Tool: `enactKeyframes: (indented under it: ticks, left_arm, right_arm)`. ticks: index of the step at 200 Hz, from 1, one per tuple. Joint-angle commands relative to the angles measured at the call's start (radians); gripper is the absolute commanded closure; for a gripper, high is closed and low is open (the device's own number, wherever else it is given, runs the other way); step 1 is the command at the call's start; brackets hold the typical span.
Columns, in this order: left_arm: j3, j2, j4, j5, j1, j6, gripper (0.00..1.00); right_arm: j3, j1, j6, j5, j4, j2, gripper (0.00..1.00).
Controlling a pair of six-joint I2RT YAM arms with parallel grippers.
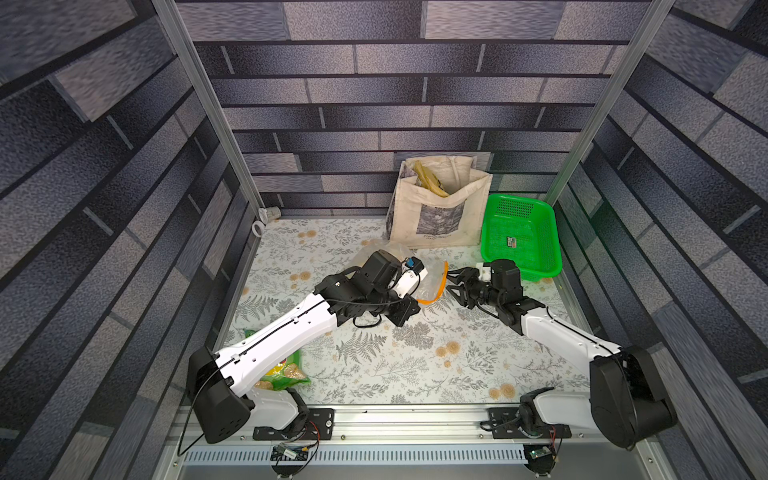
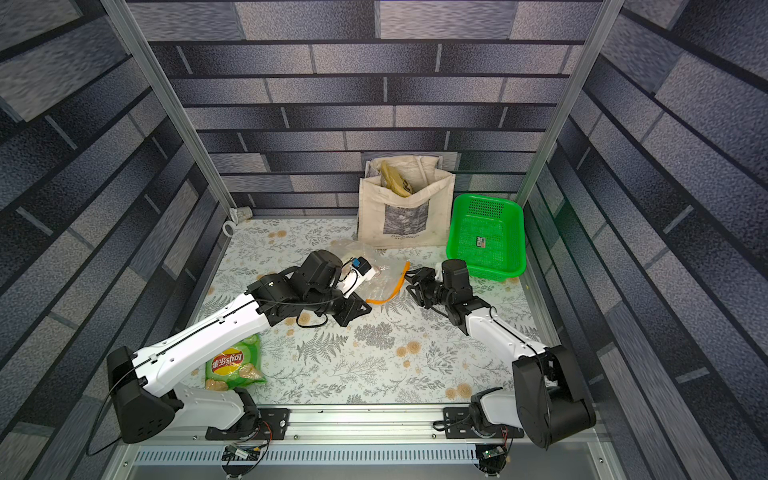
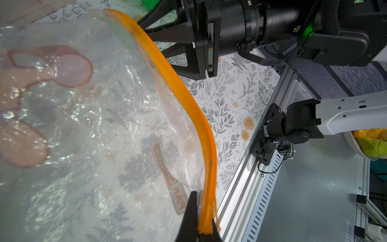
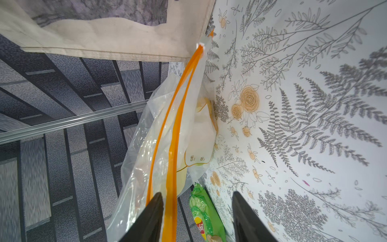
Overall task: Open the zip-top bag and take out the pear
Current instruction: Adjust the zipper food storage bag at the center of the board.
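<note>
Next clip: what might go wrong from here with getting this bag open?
1. The left end effector pinches only the very end of the orange zip strip on the zip-top bag; a firm pull may slip it free.
2. The right end effector is open, with one lip of the strip close beside one finger and the other lip outside the jaws; closing may miss it or catch loose film instead.

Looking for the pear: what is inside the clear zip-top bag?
Inside the crinkly clear plastic zip-top bag with the orange strip, a pale yellowish lump shows in the right wrist view. Printed film and folds cover its outline.
</note>
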Motion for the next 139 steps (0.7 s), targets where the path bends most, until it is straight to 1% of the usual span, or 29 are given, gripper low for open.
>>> enactKeyframes:
  ticks: [1,56,79,98,119,134,139]
  left_arm:
    - [0.035,0.016,0.029,0.041,-0.008,0.0,1.0]
    - [0.04,0.036,0.09,0.059,-0.02,-0.019,1.0]
    - [0.052,0.051,0.093,0.07,-0.029,-0.015,1.0]
    - [0.052,0.054,0.111,0.08,-0.036,-0.019,1.0]
    - [0.053,0.058,0.126,0.089,-0.038,-0.026,1.0]
    - [0.055,0.06,0.12,0.085,-0.038,-0.028,1.0]
    - [0.055,0.059,0.118,0.079,-0.039,-0.027,0.98]
  right_arm:
    - [-0.008,0.022,0.027,0.02,0.068,-0.021,0.47]
    - [-0.01,0.054,0.037,0.081,0.083,-0.071,0.55]
    - [0.008,0.06,0.037,0.091,0.078,-0.093,0.62]
    - [0.026,0.064,0.034,0.088,0.065,-0.106,0.7]
    - [0.033,0.065,0.027,0.096,0.047,-0.13,0.85]
    - [0.036,0.064,0.011,0.112,0.008,-0.159,0.99]
    - [0.039,0.065,0.0,0.121,-0.016,-0.172,1.0]
